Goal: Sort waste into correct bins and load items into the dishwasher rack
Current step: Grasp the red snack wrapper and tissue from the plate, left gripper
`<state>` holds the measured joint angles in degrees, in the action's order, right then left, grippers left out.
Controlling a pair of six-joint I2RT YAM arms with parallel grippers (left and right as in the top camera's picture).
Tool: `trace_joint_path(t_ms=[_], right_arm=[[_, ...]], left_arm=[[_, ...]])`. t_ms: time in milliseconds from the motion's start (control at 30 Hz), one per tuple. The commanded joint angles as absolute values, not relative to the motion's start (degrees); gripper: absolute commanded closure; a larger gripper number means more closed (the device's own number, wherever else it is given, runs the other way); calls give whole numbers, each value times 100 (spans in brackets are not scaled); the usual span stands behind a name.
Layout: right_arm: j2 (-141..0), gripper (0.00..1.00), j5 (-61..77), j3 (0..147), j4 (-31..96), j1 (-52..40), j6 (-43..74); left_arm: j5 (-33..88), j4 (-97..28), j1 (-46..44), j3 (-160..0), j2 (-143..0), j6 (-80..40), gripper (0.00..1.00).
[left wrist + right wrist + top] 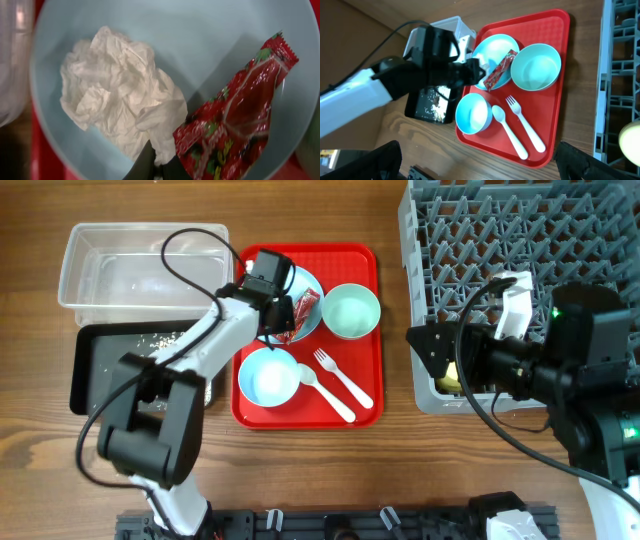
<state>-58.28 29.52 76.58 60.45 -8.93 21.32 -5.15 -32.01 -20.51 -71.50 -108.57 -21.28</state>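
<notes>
Left claw (159,167) clamped on crumpled tissue (115,95) in blue plate (210,40) (red wrapper (235,120) just beside it); right claw (477,150) spread wide.

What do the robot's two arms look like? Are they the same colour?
Not quite. The left arm has smooth white links joined by chunky black joints. The right arm looks mostly black and boxy, with some white, and has a tiny green light. A thin black cable loops off the left arm, and another runs along the right.
</notes>
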Motion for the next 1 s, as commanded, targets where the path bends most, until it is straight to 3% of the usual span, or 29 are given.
trace_joint_path(t_ms=[0, 133, 333, 367, 400, 433, 467, 500, 567, 767, 867, 967], right_arm=[[-5546, 0, 2939, 7642, 6047, -915, 2117], [-5450, 0, 2941, 7642, 6075, -915, 2119], [-5452, 0, 2943, 7642, 6158, -915, 2119], [-5452, 0, 2941, 7642, 6160, -915, 2115], [-5452, 0, 2941, 7642, 6158, -915, 2115], [-5452, 0, 2941, 7642, 6158, -915, 2112], [-5452, 0, 2941, 7642, 6158, -915, 2108], [-5452, 0, 2941, 7642, 6165, -915, 2102], [-5452, 0, 2941, 7642, 6202, -915, 2099], [-5452, 0, 2941, 7642, 6246, -915, 2099], [-5452, 0, 2939, 7642, 6283, -915, 2099], [-5452, 0, 2939, 7642, 6324, -915, 2102]], left_arm=[[-497, -3461, -1804, -7559, -9854, -2095, 96], [-637, -3476, -1514, -7577, -9155, -1811, 96], [-1076, -3358, -864, -7577, -9282, -1822, 96], [-1081, -3293, -731, -7577, -9345, -1826, 90], [-1076, -3232, -615, -7577, -9413, -1844, 66], [-1022, -3194, -521, -7577, -9461, -1841, 50], [-917, -3194, -454, -7577, -9483, -1839, 23], [-696, -3247, -408, -7577, -9480, -1835, 8], [-377, -3343, -423, -7579, -9404, -1815, 5], [604, -3503, -1059, -7577, -9229, -1184, 13], [508, -3542, -1638, -7572, -9421, -602, 16], [49, -3487, -2097, -7570, -9826, -449, 11]])
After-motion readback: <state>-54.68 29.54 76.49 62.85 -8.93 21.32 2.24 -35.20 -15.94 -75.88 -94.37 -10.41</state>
